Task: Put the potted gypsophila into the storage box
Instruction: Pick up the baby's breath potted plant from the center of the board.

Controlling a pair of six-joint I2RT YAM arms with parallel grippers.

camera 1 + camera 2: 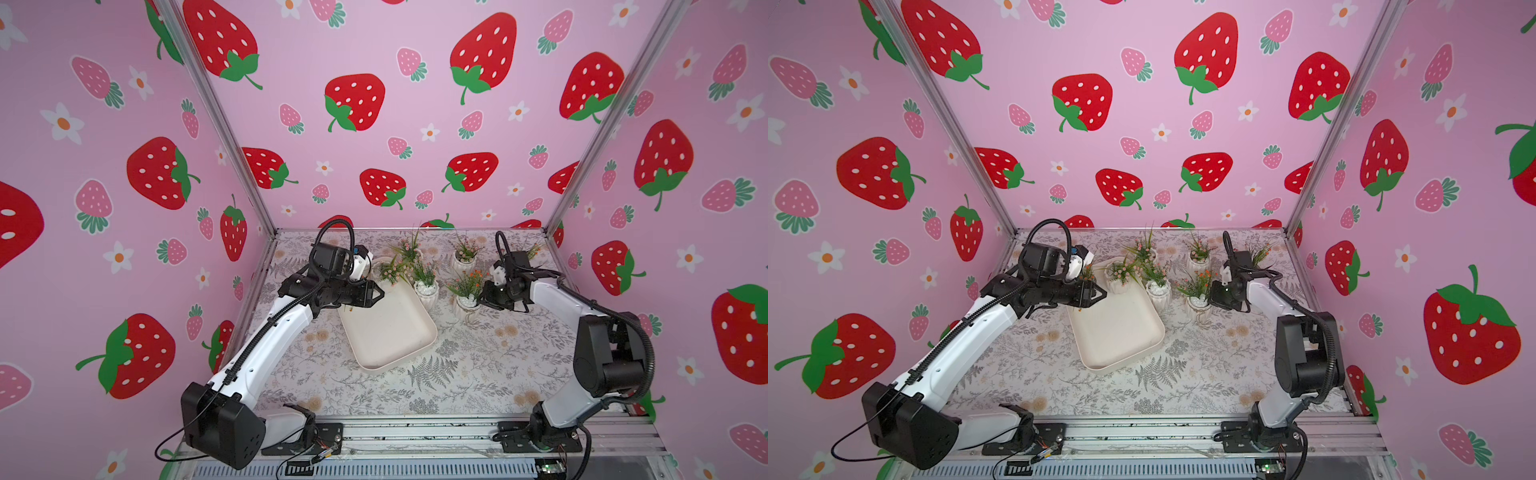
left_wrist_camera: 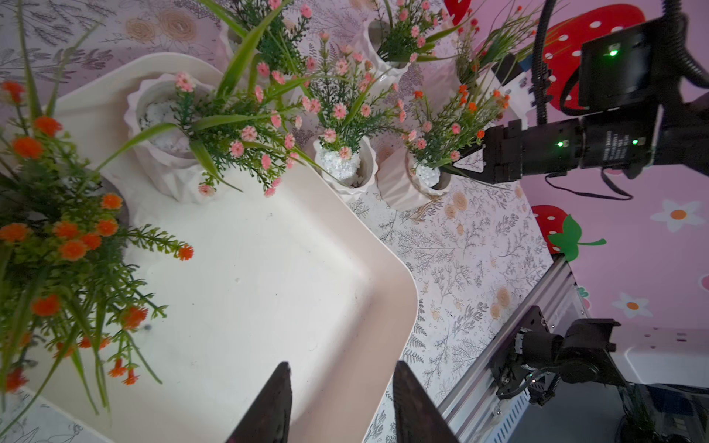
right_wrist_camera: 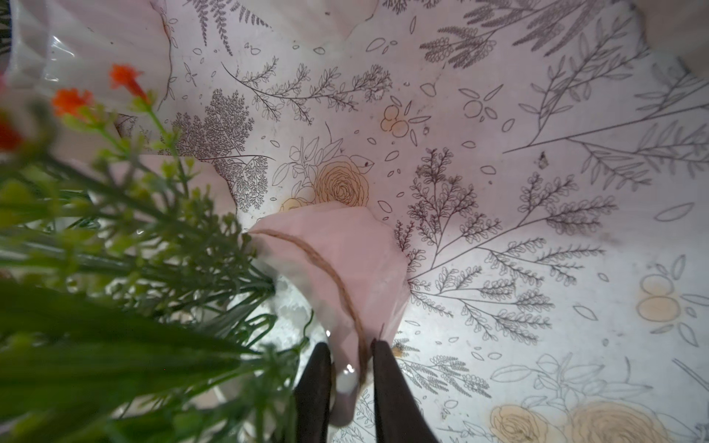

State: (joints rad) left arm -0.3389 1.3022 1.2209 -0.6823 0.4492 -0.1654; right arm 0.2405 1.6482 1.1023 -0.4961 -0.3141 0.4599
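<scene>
The storage box (image 1: 390,332) (image 1: 1121,332) (image 2: 249,268) is a shallow cream tray lying mid-table. A potted gypsophila with orange flowers, in a white ribbed pot (image 1: 463,309) (image 1: 1198,309) (image 3: 345,261) ringed with twine, stands on the cloth right of the tray. My right gripper (image 1: 480,297) (image 3: 351,345) is closing on that pot's rim. Open and holding nothing, my left gripper (image 1: 380,293) (image 2: 341,370) hovers over the tray's edge. Inside the tray stand a pink-flowered pot (image 1: 1117,282) (image 2: 165,161) and an orange-flowered plant (image 2: 57,230) whose pot is hidden by leaves.
A pink-flowered pot (image 1: 426,289) stands against the tray's right side. Two more pots (image 1: 463,259) (image 1: 409,249) stand at the back, and grassy leaves (image 1: 530,249) show behind the right arm. Pink strawberry walls close the table on three sides. A metal rail (image 1: 415,432) runs along the front.
</scene>
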